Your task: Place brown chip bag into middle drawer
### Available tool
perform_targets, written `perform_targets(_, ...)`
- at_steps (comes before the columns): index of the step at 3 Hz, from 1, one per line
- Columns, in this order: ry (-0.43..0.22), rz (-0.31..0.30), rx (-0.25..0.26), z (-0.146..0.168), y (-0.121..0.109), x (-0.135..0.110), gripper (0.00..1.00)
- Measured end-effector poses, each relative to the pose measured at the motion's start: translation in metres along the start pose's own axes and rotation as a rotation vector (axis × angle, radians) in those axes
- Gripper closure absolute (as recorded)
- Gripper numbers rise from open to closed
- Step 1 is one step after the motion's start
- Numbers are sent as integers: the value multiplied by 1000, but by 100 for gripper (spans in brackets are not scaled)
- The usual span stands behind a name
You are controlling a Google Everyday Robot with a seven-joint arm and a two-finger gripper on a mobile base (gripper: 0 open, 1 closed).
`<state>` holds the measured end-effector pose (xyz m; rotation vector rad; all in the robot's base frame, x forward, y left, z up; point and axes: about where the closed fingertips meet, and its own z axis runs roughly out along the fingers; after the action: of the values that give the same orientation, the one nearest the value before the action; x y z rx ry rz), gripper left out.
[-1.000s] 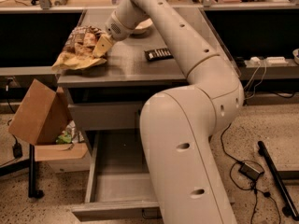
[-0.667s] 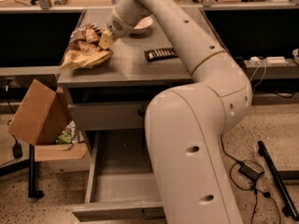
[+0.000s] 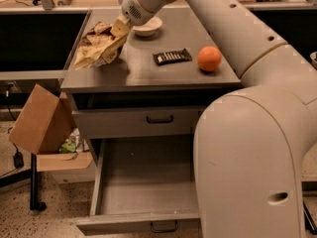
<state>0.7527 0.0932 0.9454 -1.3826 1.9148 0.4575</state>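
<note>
The brown chip bag [image 3: 99, 46], crumpled with pale tan patches, is at the left of the grey cabinet top [image 3: 148, 76], its upper right end raised. My gripper [image 3: 121, 26] is at that raised end, shut on the bag, with a shadow under the bag. The middle drawer [image 3: 143, 182] is pulled open below, wide and shallow, with nothing in it that I can see. Its dark loop handle shows at the front edge. My arm's large white body [image 3: 252, 157] hides the drawer's right part.
A black flat wrapper [image 3: 172, 57], an orange [image 3: 209, 58] and a white bowl [image 3: 147, 26] sit on the cabinet top. The upper handled drawer [image 3: 129, 123] is shut. An open cardboard box [image 3: 42, 120] stands left of the cabinet.
The gripper has closed in on the bag's right end and lifted it a little. The arm's body has shifted right, and the orange now shows.
</note>
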Motion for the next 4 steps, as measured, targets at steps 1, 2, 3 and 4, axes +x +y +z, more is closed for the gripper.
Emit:
perform_targets(1,0,0,0,0,0,0,100)
perform_targets(2,-5,-29,-16,1,6,-3,100)
perform_targets(3,-30,-127,-89,-12,41,-12,100)
perform_targets(4,-95,-379,-209,-44,114,-31,100)
